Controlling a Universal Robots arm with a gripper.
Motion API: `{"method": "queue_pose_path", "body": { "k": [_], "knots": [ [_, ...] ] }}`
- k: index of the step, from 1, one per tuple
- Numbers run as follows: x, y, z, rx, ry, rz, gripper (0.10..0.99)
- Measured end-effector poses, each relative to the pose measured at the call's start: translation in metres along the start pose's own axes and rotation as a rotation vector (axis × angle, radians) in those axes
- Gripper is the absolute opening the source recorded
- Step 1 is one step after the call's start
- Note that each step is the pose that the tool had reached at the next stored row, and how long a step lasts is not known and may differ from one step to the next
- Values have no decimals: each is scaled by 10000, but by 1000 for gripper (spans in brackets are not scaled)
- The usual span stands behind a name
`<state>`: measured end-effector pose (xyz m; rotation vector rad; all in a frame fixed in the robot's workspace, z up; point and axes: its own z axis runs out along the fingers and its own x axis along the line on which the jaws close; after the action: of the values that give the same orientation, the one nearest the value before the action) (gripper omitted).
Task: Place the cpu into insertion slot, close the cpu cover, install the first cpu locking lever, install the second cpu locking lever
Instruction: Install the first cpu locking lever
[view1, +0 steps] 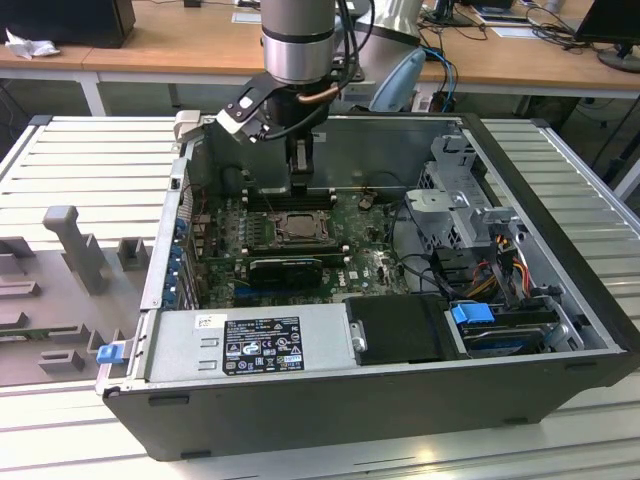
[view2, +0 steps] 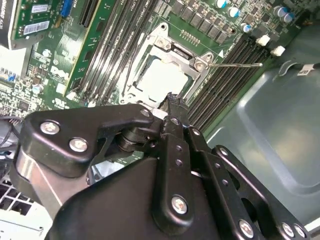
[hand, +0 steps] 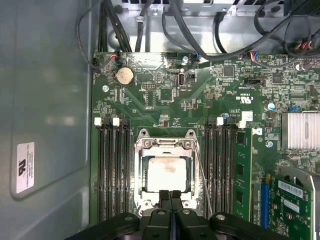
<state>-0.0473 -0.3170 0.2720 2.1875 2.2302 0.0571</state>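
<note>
Cpu (hand: 169, 174): pale silvery square, lying flat in the socket at the middle of the green motherboard (hand: 165, 107). Cpu cover (hand: 166, 145): thin silvery frame, folded down flat around the cpu, whose top shows through the square window. Locking lever (hand: 204, 180): thin wire rod, running aslant from a corner of the socket out over the neighbouring memory slots (hand: 223, 170); in the second wrist view the lever (view2: 235, 64) stands clearly swung away from the frame's edge. Gripper (hand: 170, 192): black, jaws closed on each other with nothing between them, tips in the air a little above the socket, not touching the metal. In the exterior view the gripper (view1: 299, 190) hangs from the arm straight above the socket. Further memory slots flank the socket on its other side. Coin cell (hand: 124, 75): round, silvery, set on the board beyond the socket. Heatsink (hand: 299, 131): finned, pale metal, near the board's edge. Expansion card (hand: 295, 200): green, standing in a slot beside the heatsink. Computer case (view1: 350, 410): dark tower laid on its side, open at the top. Power supply (view1: 250, 340): grey box with labels, along the case's near wall. Drive cage (view1: 455, 195): bare metal, towards the exterior view's right, with loose cables close by. Tabletop (view1: 90, 150): grey slatted metal, carrying the case.
</note>
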Motion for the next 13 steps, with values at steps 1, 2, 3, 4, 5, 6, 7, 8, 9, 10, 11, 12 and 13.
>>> {"method": "queue_pose_path", "body": {
  "k": [1,2,3,4,5,6,7,8,9,10,11,12,13],
  "knots": [
    [0,0,0,3,5,-179,106],
    [0,0,0,7,15,-430,106],
    [-1,-1,2,9,21,-610,106],
    [-1,-1,6,14,36,-995,106],
    [-1,0,8,18,46,-1290,106],
    [-1,-1,9,21,55,-1485,106],
    [-1,-1,10,23,62,-1671,106],
    [0,-1,13,29,72,-1943,106],
    [-1,-1,25,38,89,-2416,106],
    [-1,-2,32,41,98,-2650,106],
    [-1,-2,37,43,105,-2841,106],
    [-1,-2,38,51,115,-3179,106],
    [-1,-2,39,52,125,-3413,106]
  ]
}}
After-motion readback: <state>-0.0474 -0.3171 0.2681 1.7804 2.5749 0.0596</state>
